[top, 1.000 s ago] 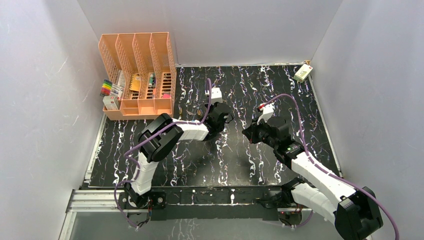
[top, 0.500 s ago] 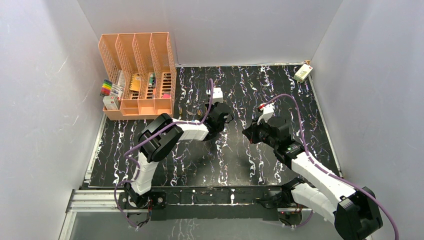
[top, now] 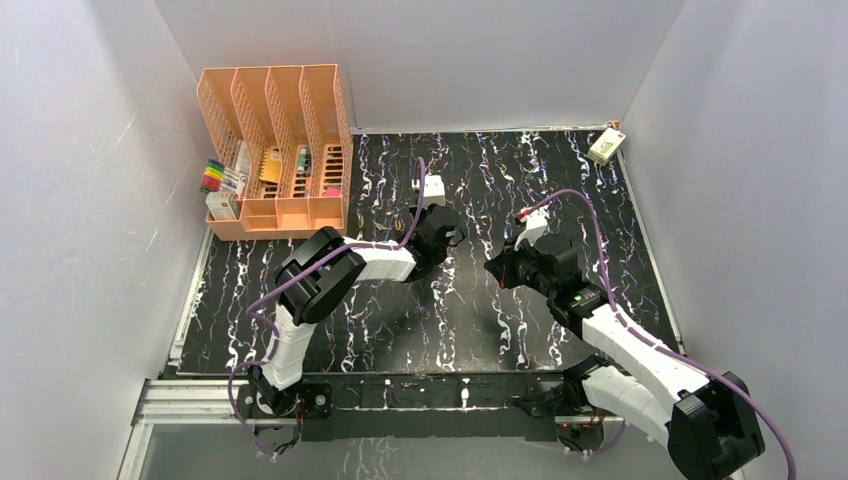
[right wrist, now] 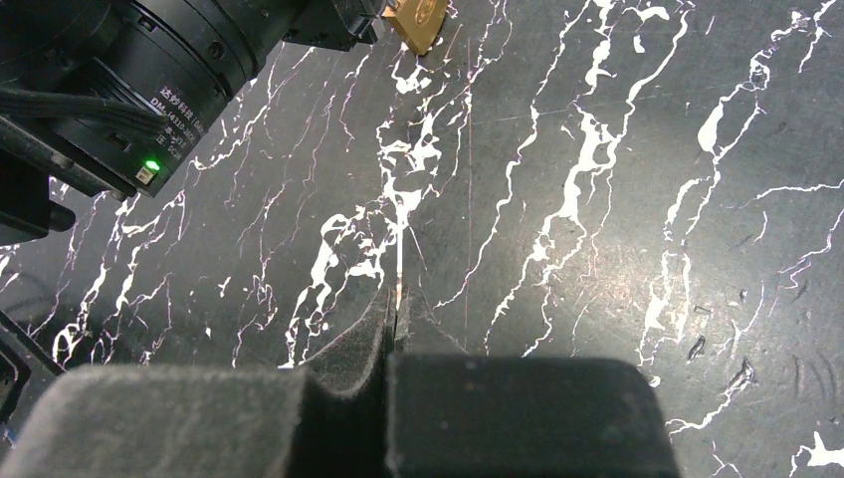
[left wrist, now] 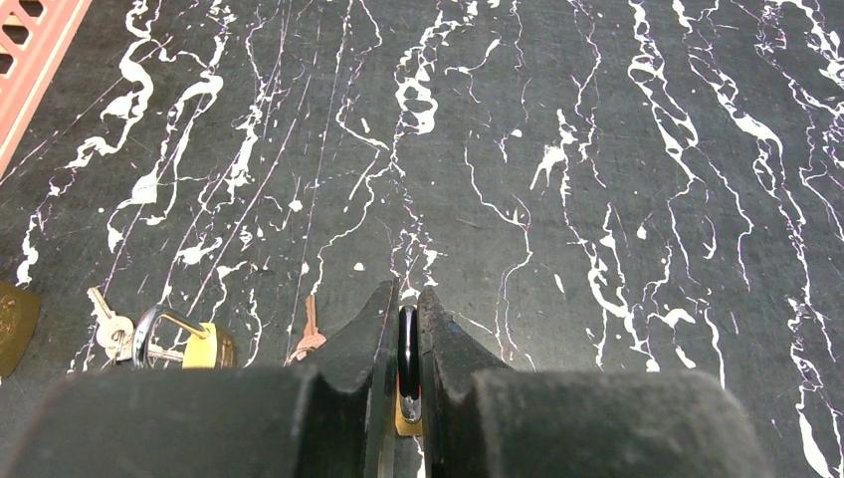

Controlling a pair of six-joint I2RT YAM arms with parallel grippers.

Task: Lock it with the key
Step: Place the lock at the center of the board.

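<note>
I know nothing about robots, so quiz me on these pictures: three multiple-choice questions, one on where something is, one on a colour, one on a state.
1. Where does the orange rack stand?
A. back left corner of the table
B. back right corner
C. between the two arms

2. What colour is the table?
A. plain white
B. black with white veins
C. green

3. How is the left tool?
A. wide open
B. shut on a brass padlock
C. out of sight

Answers:
1 A: the top view shows it at the back left.
2 B: white streaks run across black in every view.
3 B: the left wrist view shows it clamped on the padlock.
</note>
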